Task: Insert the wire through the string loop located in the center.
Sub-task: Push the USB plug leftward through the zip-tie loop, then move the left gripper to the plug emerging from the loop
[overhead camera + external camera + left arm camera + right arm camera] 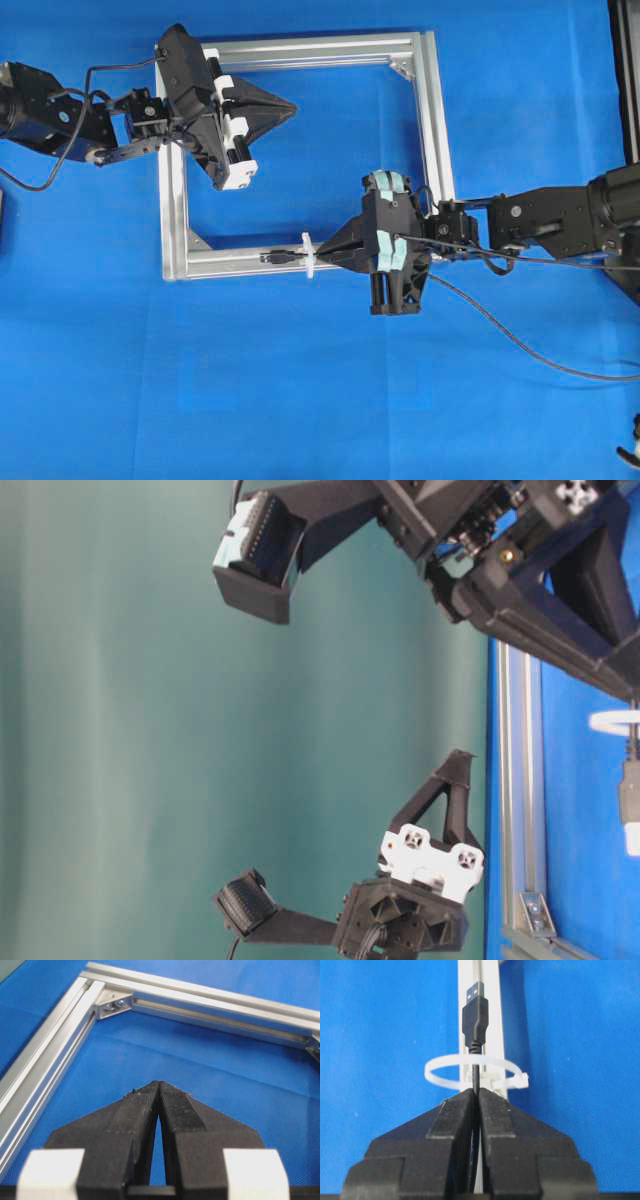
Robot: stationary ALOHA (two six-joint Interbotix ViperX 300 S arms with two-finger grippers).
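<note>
My right gripper (325, 256) (476, 1091) is shut on the thin black wire (475, 1067) just behind the white string loop (308, 255) (518, 1081). The wire runs through the loop, and its dark plug tip (278, 257) (475, 1010) sticks out on the far side, over the silver frame's near bar. The rest of the wire trails back past the right arm across the cloth (520, 345). My left gripper (293, 108) (159, 1082) is shut on nothing and hovers inside the frame's top left corner, far from the loop.
The silver aluminium square frame (430, 120) (200, 995) lies on the blue cloth, with grey brackets in its corners. The loop stands on the frame's near bar (230, 265). A black post (628, 80) stands at the right edge.
</note>
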